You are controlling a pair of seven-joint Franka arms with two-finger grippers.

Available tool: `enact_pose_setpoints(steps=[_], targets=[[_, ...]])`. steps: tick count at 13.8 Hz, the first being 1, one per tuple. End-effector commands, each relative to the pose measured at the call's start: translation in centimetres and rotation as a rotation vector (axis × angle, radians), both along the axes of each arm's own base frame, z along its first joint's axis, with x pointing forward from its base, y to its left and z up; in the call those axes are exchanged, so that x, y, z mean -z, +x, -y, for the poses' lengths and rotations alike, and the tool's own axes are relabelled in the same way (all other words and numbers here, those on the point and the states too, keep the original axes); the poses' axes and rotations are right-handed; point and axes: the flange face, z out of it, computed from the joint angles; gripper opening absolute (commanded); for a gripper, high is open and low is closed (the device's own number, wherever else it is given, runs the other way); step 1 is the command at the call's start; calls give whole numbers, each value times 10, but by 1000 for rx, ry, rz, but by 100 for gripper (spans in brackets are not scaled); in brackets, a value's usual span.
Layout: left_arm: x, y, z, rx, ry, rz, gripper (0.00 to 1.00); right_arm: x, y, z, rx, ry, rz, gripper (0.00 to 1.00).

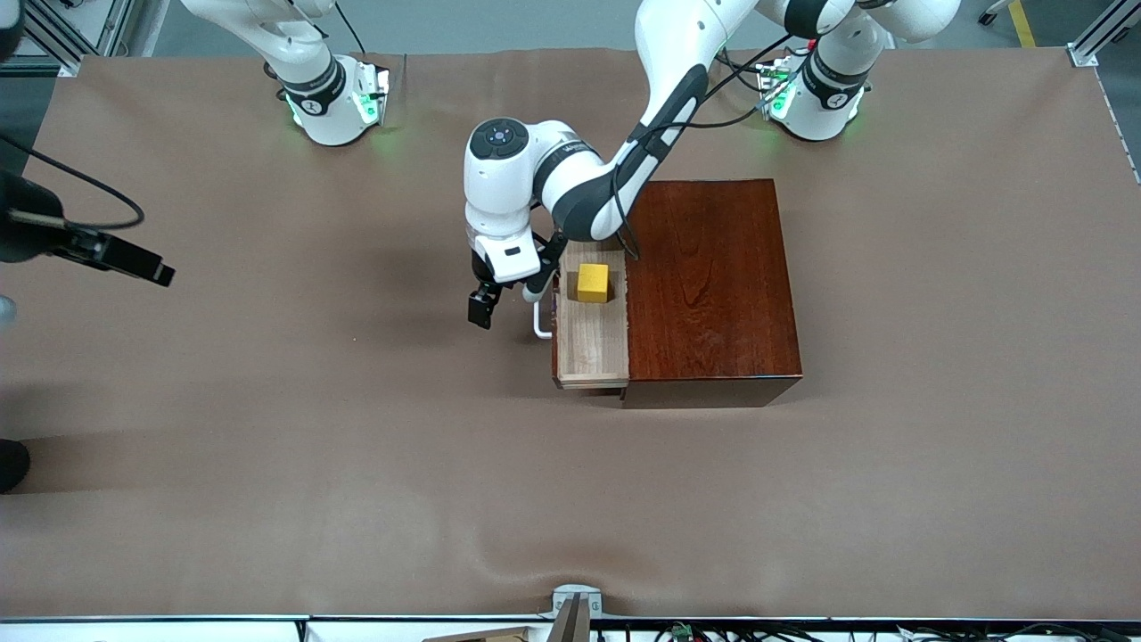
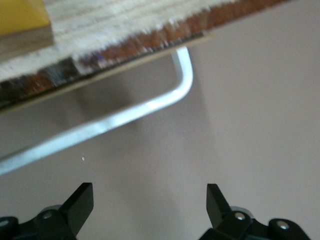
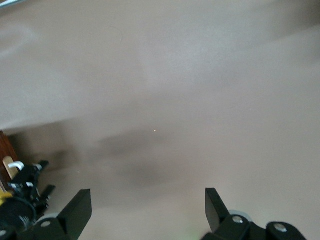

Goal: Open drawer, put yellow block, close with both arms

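front view: the drawer (image 1: 591, 343) stands pulled out of the mahogany box (image 1: 713, 290), toward the right arm's end of the tabletop (image 1: 267, 446). the yellow block (image 1: 593, 283) already lies in it, so closing is the step in hand. the left claw (image 1: 487, 303) hangs released just beside the white handle (image 1: 540, 323). the right arm is mostly out of frame and moving.

left wrist view: the left claw's fingers (image 2: 80, 202) are spread, the handle bar (image 2: 150, 107) near them and untouched. a good close, i judge, presses flat on the drawer front (image 2: 125, 50), not the bar, pushing straight so the tray does not jam.

right wrist view: the right claw (image 3: 148, 210) is released over bare tabletop; it should come up to share the push.
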Motion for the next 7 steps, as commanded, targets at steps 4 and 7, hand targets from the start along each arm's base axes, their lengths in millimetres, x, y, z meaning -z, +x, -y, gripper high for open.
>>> enact_pose_setpoints(steps=[4,7], targets=[[11,-2,-11,7,181,14,100,-2,-32,16,-144,-8,-10,100],[10,-4,-17,12,235,-6,100,3,-47,30,-208,-5,-1,100]])
